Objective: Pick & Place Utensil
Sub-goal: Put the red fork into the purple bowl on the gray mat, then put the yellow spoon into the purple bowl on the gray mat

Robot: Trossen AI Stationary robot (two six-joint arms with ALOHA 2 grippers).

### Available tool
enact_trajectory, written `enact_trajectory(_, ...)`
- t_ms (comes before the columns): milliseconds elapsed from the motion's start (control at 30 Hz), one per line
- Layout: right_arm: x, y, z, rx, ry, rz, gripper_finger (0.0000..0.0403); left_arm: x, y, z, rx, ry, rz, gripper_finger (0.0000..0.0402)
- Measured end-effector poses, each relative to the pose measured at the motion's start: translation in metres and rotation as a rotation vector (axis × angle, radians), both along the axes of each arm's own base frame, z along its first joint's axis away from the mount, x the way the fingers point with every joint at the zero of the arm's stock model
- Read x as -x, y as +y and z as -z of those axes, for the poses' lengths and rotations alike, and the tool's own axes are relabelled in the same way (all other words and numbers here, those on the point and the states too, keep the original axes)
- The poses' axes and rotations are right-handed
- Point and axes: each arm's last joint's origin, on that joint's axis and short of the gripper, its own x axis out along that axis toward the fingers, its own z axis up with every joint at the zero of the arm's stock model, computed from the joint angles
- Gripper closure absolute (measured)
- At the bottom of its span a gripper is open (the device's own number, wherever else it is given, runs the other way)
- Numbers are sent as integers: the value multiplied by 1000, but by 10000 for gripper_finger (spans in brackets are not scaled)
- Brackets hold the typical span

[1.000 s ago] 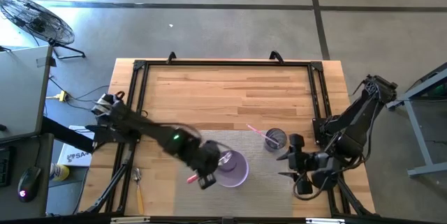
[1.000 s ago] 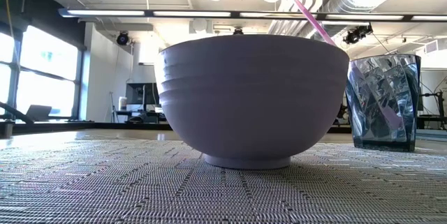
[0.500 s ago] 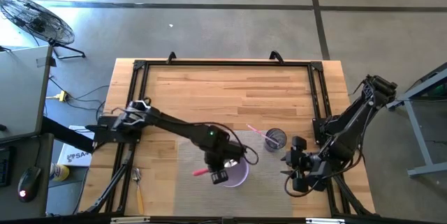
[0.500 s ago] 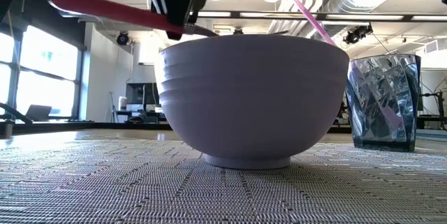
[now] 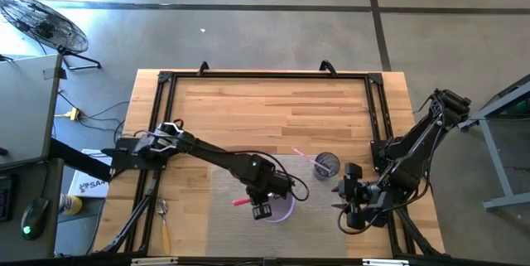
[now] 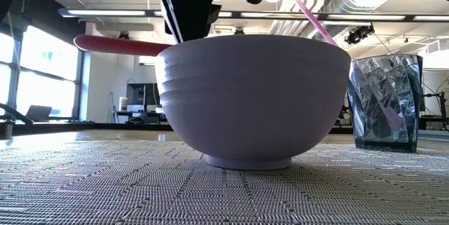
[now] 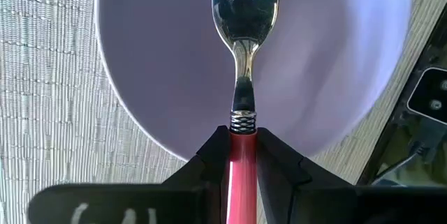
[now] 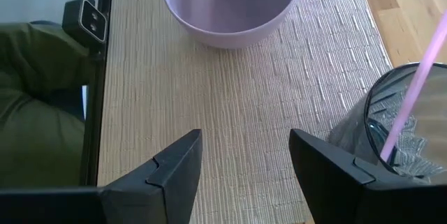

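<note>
- The left gripper (image 7: 242, 155) is clamped on the red handle of a fork (image 7: 243, 49), its two dark fingers (image 7: 209, 160) pressed against either side of the handle just below the ribbed metal collar.
- The fork's tines reach out over the inside of the lilac bowl (image 7: 150, 77); whether they touch the bowl's floor cannot be told from the wrist view.
- In the high view the gripper body hides most of the fork; only the red handle end (image 5: 241, 201) pokes out beyond the bowl's (image 5: 284, 212) rim, and much of the bowl is covered by the arm.
- In the low view the bowl wall (image 6: 252, 99) blocks everything inside it; the red handle (image 6: 119, 44) shows jutting out level with the rim, with the dark arm above cut off by the frame edge.
- The right gripper (image 8: 246, 155) hovers near the mat's edge with its fingers about half open and nothing between them; the bowl (image 8: 230, 8) lies ahead of it with the fork's tines visible inside.
- A faceted glass tumbler (image 5: 326, 166) stands just beside the bowl, holding a pink straw (image 5: 301, 156); in the right wrist view the tumbler (image 8: 391, 126) is cut off at the picture's edge.
- Bowl and tumbler rest on a woven grey placemat (image 5: 224, 224) laid on a wooden table (image 5: 265, 108) with a black frame.
- Another utensil (image 5: 163, 223) lies at the table's left edge, too small to identify.
- A floor fan (image 5: 41, 21) stands on the concrete floor; the low view shows windows and ceiling lights behind.
</note>
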Motion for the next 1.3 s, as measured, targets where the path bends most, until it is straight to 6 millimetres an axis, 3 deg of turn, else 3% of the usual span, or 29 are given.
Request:
enact_trajectory(233,0,0,0,4,-8,5,194,-5,-2,-1,18,-53,1,351)
enact_trajectory(500,0,0,-1,8,-15,9,194,-5,-3,1,45,-52,6,310)
enact_trajectory(767,-1,0,-1,23,-22,0,194,-6,-2,1,40,-55,-3,306)
enact_trajectory(867,-1,0,-1,21,-23,-1,194,-6,-3,-12,44,-64,-10,306)
enact_trajectory(1000,-1,0,-1,21,-24,-1,194,3,-13,-47,20,-78,-5,305)
enact_trajectory(1167,-1,0,-1,29,-30,0,194,39,-35,-87,-119,-18,-21,305)
enact_trajectory(1300,-1,-1,-2,51,-46,-5,194,65,-68,-100,-125,-46,-31,305)
